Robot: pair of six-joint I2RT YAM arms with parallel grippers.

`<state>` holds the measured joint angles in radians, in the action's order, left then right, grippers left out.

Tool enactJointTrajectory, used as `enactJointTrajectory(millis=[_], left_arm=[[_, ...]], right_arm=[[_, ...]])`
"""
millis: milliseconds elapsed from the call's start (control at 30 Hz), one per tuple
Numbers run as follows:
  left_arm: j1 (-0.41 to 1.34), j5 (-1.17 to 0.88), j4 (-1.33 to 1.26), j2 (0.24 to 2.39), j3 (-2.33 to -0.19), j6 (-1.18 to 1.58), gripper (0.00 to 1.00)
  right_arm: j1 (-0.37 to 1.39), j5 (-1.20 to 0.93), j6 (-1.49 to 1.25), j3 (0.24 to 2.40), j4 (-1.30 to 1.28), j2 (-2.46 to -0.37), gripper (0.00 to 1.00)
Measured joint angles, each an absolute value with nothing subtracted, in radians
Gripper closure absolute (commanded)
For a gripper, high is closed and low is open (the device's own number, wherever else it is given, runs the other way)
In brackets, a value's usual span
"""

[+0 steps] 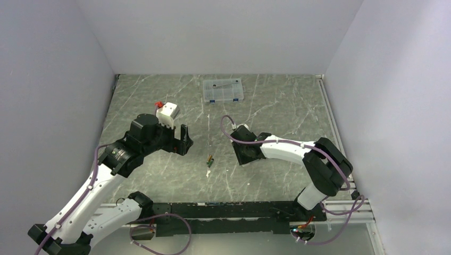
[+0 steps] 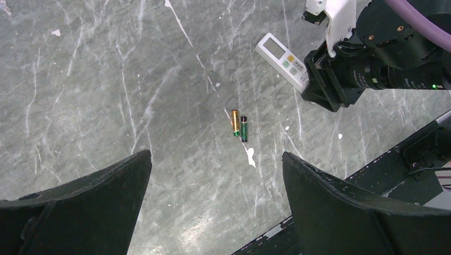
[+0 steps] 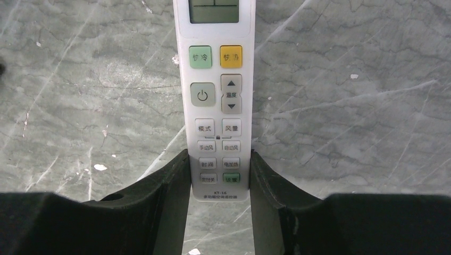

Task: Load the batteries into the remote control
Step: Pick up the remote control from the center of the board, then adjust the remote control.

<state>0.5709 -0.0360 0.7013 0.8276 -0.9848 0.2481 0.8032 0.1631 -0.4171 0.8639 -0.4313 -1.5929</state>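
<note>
Batteries (image 2: 239, 126), two of them, are lying side by side and touching on the bare table (image 1: 159, 180), near its middle and between the two arms. On the left, the left gripper (image 2: 215, 156) is hovering above the surface with its black wedge-shaped fingers (image 2: 101, 202) spread wide and nothing between them. Toward the far edge, a clear plastic box (image 1: 222, 90) with blue latches is sitting flat. Something slim and dark is lying inside it, too small to name, and which compartment it is in I cannot tell. The batteries are showing as slim little cylinders, one mostly copper-orange and the other mostly black, both turning green at one end. Right of them, the remote control (image 3: 215, 106) is facing up, a slim white bar showing a grey display, a green and a yellow button, a power key and rows of pale labelled keys. The right gripper (image 3: 219, 156) is pinching its lower end, matte black fingers pressing both long edges. Whether the remote control is resting on the table I cannot tell. The tabletop is looking like grey-green stone veined in white, with small white chips.
</note>
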Motion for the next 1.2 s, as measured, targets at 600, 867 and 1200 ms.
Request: enactJointTrajectory(millis=[600, 867, 1200], left_arm=[[0.571, -0.095, 0.694, 0.874, -0.985, 0.282, 0.01], [0.571, -0.191, 0.669, 0.961, -0.985, 0.340, 0.01], [0.553, -0.341, 0.628, 1.040, -0.981, 0.448, 0.02]], right_arm=[[0.820, 0.148, -0.400, 0.827, -0.459, -1.430, 1.00], [0.844, 0.118, -0.365, 0.784, -0.463, -1.319, 1.00], [0.957, 0.121, -0.309, 0.769, -0.463, -1.197, 1.00]])
